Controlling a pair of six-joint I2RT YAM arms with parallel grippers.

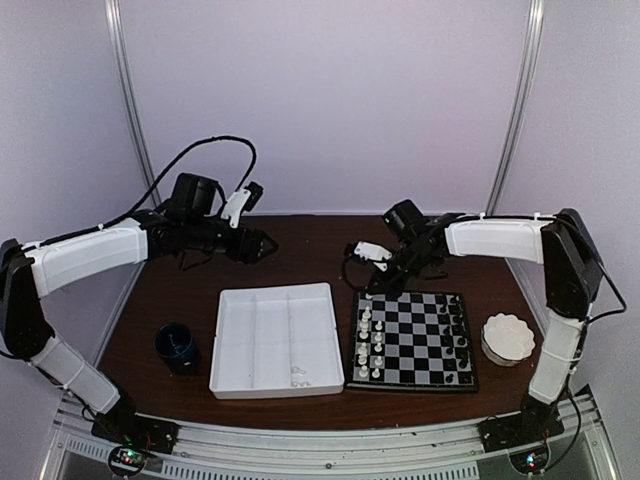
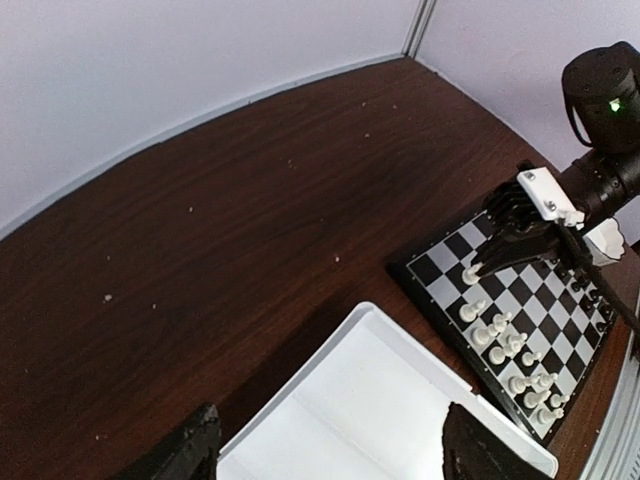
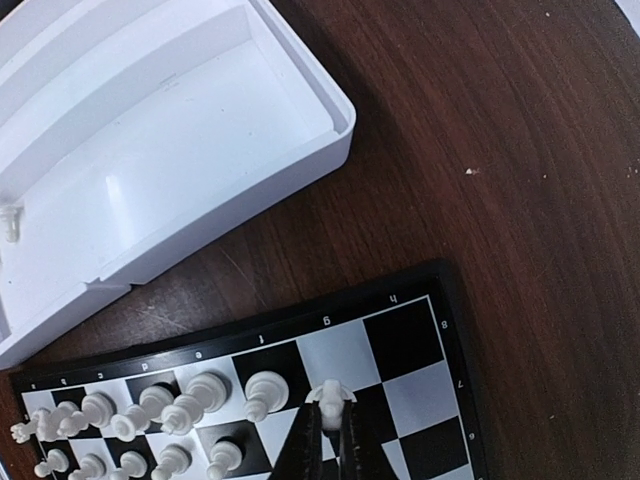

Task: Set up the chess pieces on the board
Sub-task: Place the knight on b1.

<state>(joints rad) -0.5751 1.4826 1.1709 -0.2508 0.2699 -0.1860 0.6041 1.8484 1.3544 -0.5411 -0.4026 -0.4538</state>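
- From above, we see the board (image 1: 420, 335) on the table (image 1: 300, 250), just right of the tray (image 1: 222, 345). White pieces (image 1: 370, 345) line its left files and black pieces (image 1: 457, 335) its right. The right claw (image 1: 372, 288) dips to the board's far left corner. The left claw (image 1: 262, 243) hangs well apart, likely to keep clear.
- At the left wrist, the left claw (image 2: 335, 455) gapes wide above the tray's far end, holding nothing.
- At the right wrist, the right claw (image 3: 331, 425) is pinched tight on a white piece (image 3: 330, 395). It holds it upright at the board's edge row, we judge to seat it square. A few spare pieces sit in the tray.
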